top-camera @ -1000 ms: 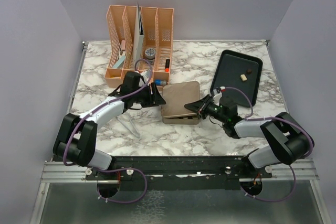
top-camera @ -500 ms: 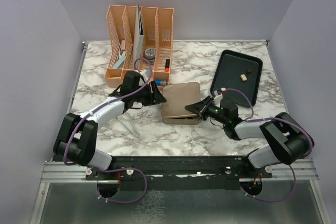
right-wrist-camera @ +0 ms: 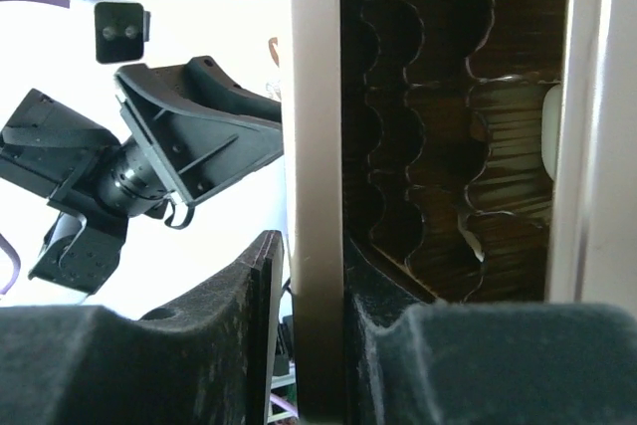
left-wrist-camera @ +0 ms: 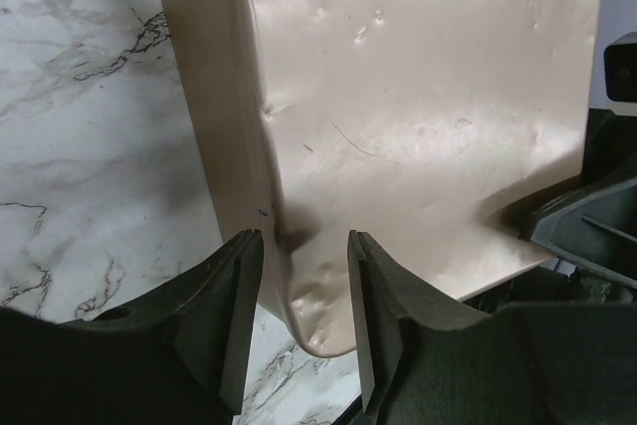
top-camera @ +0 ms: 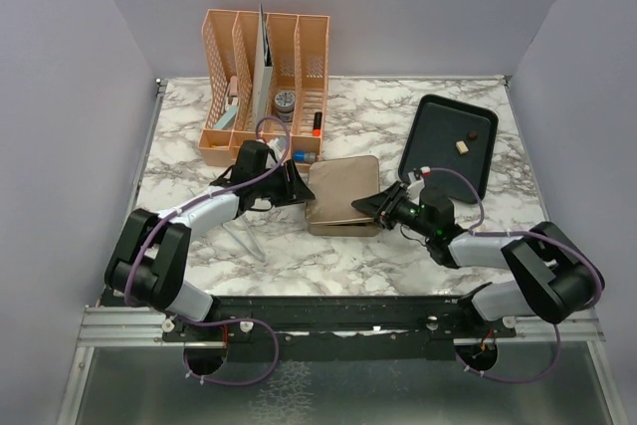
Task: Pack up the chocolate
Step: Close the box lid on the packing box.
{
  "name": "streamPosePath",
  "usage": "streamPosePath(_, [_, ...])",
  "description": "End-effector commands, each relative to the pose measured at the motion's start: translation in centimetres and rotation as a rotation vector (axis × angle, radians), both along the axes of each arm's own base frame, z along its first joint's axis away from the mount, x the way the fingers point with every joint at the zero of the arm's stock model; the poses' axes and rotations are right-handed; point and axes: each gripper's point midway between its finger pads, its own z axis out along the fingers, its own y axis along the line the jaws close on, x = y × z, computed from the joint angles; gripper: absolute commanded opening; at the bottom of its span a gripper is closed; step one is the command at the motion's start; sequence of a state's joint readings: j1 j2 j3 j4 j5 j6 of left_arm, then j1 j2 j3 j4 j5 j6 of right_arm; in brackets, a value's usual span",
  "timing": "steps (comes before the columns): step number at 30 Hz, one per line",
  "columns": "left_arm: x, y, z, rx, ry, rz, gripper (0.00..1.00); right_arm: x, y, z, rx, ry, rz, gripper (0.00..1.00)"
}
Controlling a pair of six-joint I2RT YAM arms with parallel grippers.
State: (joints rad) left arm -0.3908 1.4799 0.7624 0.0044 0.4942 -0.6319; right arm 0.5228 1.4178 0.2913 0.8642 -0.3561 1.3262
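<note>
The square gold tin (top-camera: 341,226) sits mid-table with its lid (top-camera: 343,186) raised at the right edge. My right gripper (top-camera: 370,206) is open around that lid rim (right-wrist-camera: 314,97): one finger lies under it and a thin gap shows at the other finger (right-wrist-camera: 267,276). My left gripper (top-camera: 299,186) is open, its jaws astride the lid's left corner (left-wrist-camera: 299,276) without pinching it. Inside the tin a brown cupped insert (right-wrist-camera: 438,97) holds one cream-white chocolate (right-wrist-camera: 550,136). A dark chocolate (top-camera: 474,133) and a cream one (top-camera: 461,146) lie on the black tray (top-camera: 438,116).
A peach desk organiser (top-camera: 264,57) with small items stands at the back left, close behind my left arm. A thin wire object (top-camera: 244,236) lies on the marble beside the left forearm. The black tray lies flat on the table at the back right.
The right gripper's jaws have widened around the lid rim. The left gripper's jaws have narrowed a little at the lid's corner. The tin has stayed in place.
</note>
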Motion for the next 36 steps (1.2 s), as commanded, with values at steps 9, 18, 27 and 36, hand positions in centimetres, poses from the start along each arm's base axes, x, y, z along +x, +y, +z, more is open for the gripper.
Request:
streamPosePath(9, [0.2,-0.6,-0.6,0.010,-0.022,-0.002,0.41,-1.0,-3.2,-0.6,-0.156,0.015,-0.109,0.50])
streamPosePath(18, [-0.4,-1.4,0.0,-0.010,-0.013,-0.024,0.40,-1.7,-6.6,-1.0,-0.304,0.028,-0.216,0.61])
streamPosePath(27, [-0.1,-2.0,0.6,0.006,-0.024,-0.046,0.43,-1.0,-8.5,-0.9,-0.448,-0.020,-0.259,0.66])
streamPosePath(36, [0.2,-1.5,1.4,0.057,-0.038,-0.039,0.49,0.8,-9.5,0.7,-0.626,-0.115,-0.250,0.70])
